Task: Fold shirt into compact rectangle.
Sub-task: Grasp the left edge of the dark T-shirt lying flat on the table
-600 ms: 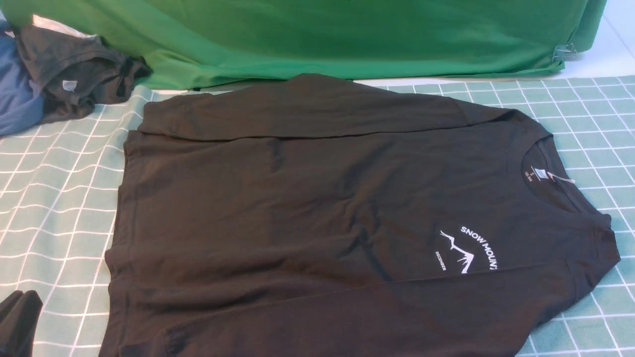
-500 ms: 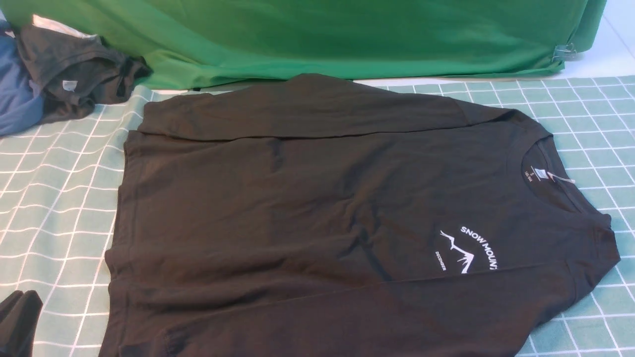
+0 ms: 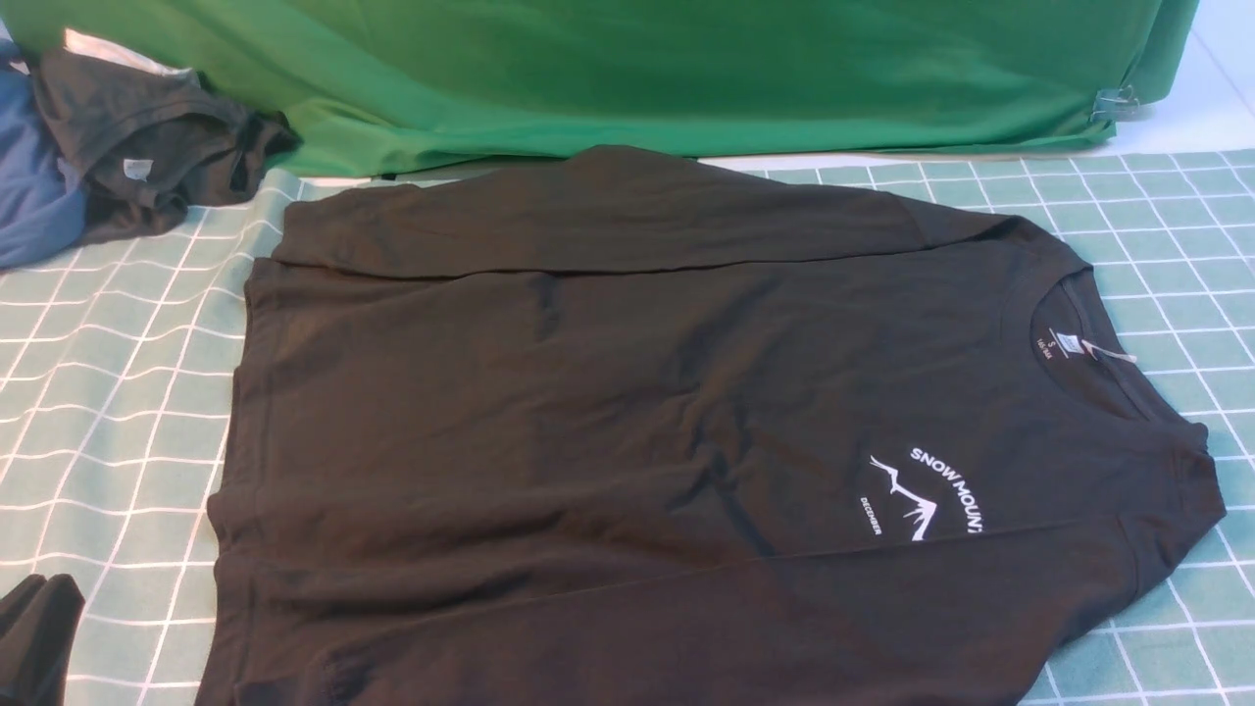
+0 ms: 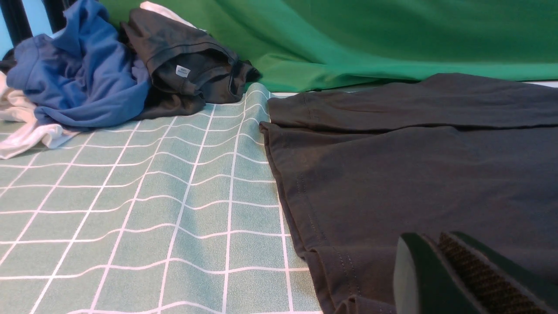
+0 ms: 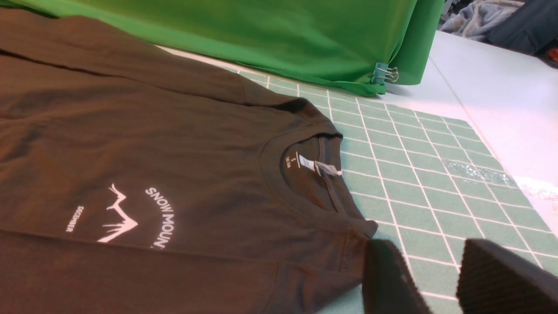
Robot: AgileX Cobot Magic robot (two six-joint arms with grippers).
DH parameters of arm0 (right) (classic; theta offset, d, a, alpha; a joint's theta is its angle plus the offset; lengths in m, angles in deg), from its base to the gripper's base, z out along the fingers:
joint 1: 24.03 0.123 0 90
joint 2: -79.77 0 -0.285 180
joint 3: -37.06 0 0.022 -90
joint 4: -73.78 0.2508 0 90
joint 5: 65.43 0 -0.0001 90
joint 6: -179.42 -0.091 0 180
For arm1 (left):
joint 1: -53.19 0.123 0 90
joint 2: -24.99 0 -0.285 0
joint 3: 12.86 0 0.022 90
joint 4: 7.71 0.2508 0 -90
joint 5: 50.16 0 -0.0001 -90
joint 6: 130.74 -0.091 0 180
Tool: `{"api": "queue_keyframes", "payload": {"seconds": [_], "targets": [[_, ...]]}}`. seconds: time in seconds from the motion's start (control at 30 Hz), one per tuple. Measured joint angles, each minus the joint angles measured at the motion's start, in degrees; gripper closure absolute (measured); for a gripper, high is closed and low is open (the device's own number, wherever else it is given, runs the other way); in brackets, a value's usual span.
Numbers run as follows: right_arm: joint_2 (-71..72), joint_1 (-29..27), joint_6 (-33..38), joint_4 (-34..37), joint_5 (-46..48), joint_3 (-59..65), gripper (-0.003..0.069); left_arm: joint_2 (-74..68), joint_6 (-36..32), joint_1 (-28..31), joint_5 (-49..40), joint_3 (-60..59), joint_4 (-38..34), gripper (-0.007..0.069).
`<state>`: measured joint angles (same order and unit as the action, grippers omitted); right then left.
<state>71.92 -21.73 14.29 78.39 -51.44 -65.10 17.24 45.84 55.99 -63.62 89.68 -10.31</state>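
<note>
The shirt (image 3: 627, 422) is lying flat on the checked surface (image 3: 118, 392), print up, sleeves (image 3: 608, 211) folded over the body; the left end effector (image 4: 429, 244) is hovering near the hem with fingers together, the right end effector (image 5: 425, 261) beside the collar (image 5: 272, 174) with fingers apart, neither holding anything; a pinch catching only the top layer, or the rippled surface cover, is risking spilled sleeves and a crooked fold.

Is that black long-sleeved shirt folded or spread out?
Mostly spread: the black shirt lies flat, full length, on the green checked cloth, only its sleeves folded in over the body.
</note>
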Motion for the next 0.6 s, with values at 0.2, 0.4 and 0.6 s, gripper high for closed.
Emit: {"api": "queue_keyframes", "payload": {"seconds": [0.2,0.4,0.6], "targets": [[0.0,0.0,0.0,0.0,0.0,0.0,0.0418,0.0,0.54,0.0,2.87,0.0,-0.09,0.061],[0.0,0.0,0.0,0.0,0.0,0.0,0.0418,0.0,9.98,0.0,13.46,0.0,-13.64,0.061],[0.0,0.0,0.0,0.0,-0.11,0.0,0.0419,0.0,14.66,0.0,17.89,0.0,-16.76,0.061]]}}
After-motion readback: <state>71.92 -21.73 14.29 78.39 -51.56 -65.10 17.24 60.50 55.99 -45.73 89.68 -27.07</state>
